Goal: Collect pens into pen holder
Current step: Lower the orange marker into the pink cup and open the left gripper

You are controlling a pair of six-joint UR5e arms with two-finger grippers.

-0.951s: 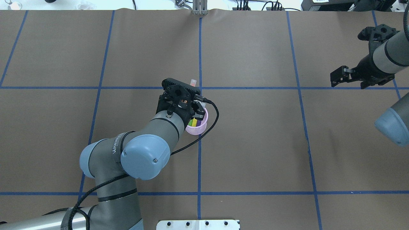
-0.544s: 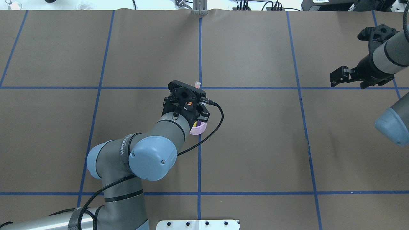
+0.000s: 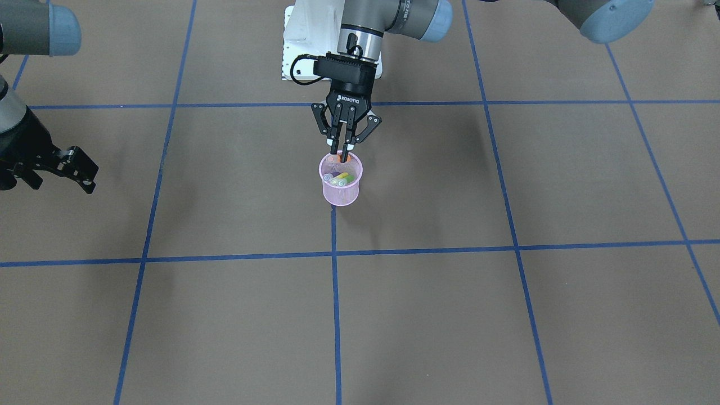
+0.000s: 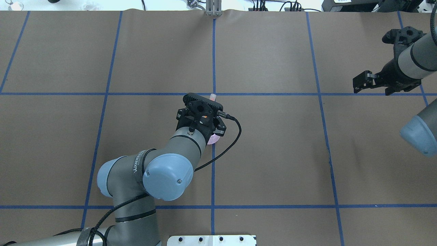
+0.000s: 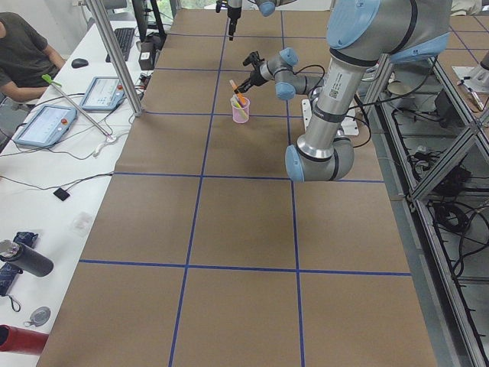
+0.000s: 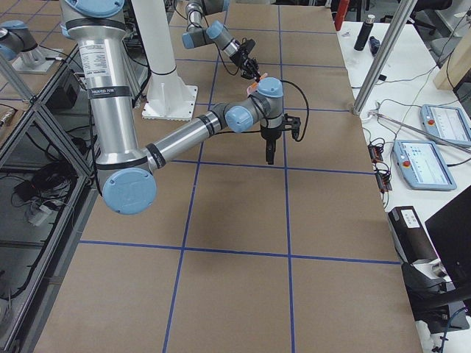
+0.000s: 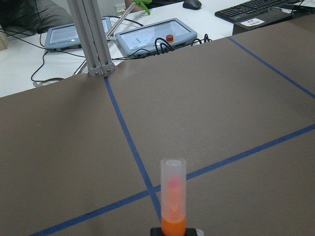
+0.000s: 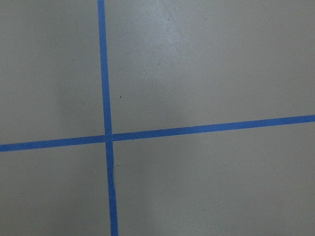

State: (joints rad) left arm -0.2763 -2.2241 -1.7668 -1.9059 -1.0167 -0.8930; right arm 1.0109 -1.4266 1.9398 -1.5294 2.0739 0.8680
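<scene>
Hanging over the pink mesh pen holder (image 3: 341, 192), which stands on a blue tape line (image 3: 333, 236) near the middle of the table (image 3: 450, 315), the left gripper (image 3: 341, 151) has its fingers pinched almost together on the orange pen (image 3: 345, 159). That pen's lower end is at the holder's rim, with the purple, yellow and green pens (image 3: 340, 180) leaning inside. Well off on the robot's right, the right gripper (image 4: 372, 88) hovers spread wide with nothing in it.

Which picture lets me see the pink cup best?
The front-facing view: the whole pink cup shows, pens inside, with the left gripper holding an orange pen at its rim. Overhead, the arm hides all but a pink sliver. The left side view shows it small and far. The wrist views miss it.
</scene>
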